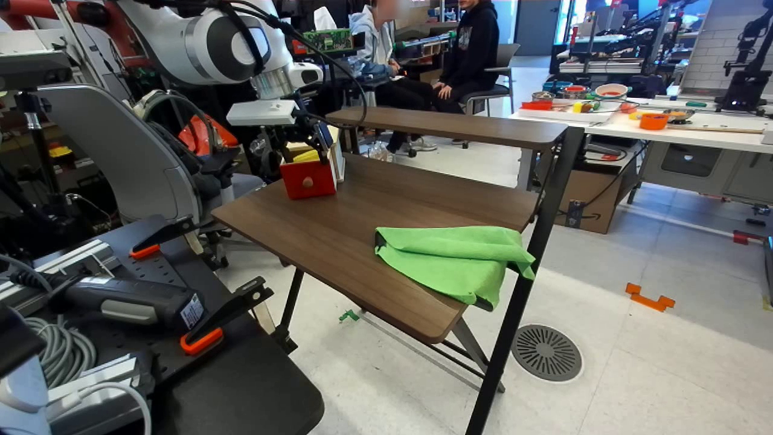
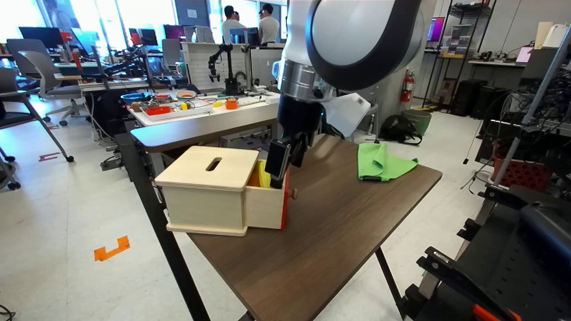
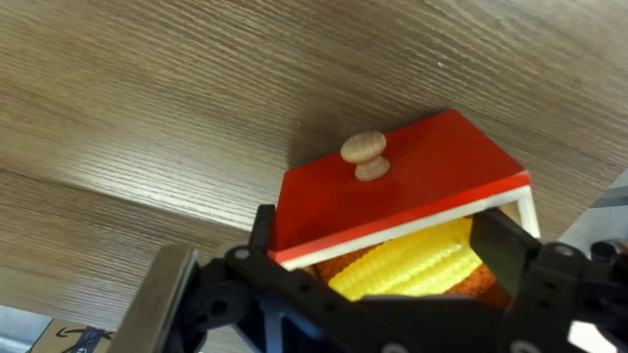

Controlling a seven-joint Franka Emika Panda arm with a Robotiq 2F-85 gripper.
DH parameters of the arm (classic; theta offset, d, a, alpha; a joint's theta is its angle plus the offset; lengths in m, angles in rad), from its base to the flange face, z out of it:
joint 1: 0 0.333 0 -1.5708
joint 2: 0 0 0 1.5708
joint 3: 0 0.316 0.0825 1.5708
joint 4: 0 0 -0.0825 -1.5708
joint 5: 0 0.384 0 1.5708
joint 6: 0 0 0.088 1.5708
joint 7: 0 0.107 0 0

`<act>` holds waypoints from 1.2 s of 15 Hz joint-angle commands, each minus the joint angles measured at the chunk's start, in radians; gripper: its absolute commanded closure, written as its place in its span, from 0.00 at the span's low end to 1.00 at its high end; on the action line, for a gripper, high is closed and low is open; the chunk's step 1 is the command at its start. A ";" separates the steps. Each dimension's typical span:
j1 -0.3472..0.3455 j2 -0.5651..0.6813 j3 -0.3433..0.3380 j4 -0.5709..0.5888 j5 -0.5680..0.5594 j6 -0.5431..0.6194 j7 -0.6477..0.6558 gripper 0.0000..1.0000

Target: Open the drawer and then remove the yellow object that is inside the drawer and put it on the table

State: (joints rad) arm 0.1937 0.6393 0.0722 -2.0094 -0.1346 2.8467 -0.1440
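The drawer [image 3: 417,171], with its red front and round wooden knob, is pulled out of a pale wooden box. In an exterior view its side wall [image 2: 265,207] shows. Inside, on an orange-brown lining, lies the yellow object [image 3: 407,260], a ridged corn-like piece. It peeks out [image 2: 264,174] beside the gripper in an exterior view. My gripper [image 3: 375,220] is over the drawer, open. One finger [image 3: 503,240] appears to dip inside by the object's right end; the opposite one stands by the front panel's left corner. The gripper body hides the object's lower part. Everything rests on the brown table [image 1: 362,205].
The wooden box [image 2: 203,207] with a slotted lid stands at the table's edge. A green cloth [image 1: 453,260] drapes over another part of the tabletop. A raised shelf [image 1: 447,127] runs along one side. A black bench [image 1: 241,374] with clamps stands close by.
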 commanded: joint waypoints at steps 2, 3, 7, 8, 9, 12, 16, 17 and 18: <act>0.016 -0.020 -0.038 -0.009 -0.046 -0.082 0.014 0.00; 0.016 -0.022 -0.039 -0.009 -0.047 -0.092 0.015 0.00; 0.010 -0.033 -0.035 -0.015 -0.045 -0.113 0.012 0.00; 0.011 -0.034 -0.037 -0.015 -0.046 -0.117 0.013 0.00; 0.007 -0.035 -0.033 -0.015 -0.042 -0.116 0.013 0.00; 0.002 -0.041 -0.023 -0.025 -0.022 -0.070 0.033 0.00; 0.008 -0.075 -0.026 -0.054 -0.008 -0.043 0.095 0.00; 0.009 -0.084 -0.027 -0.059 -0.009 -0.041 0.106 0.00; 0.011 -0.094 -0.029 -0.066 -0.010 -0.042 0.115 0.00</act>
State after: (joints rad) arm 0.1982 0.6046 0.0545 -2.0236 -0.1379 2.7888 -0.0675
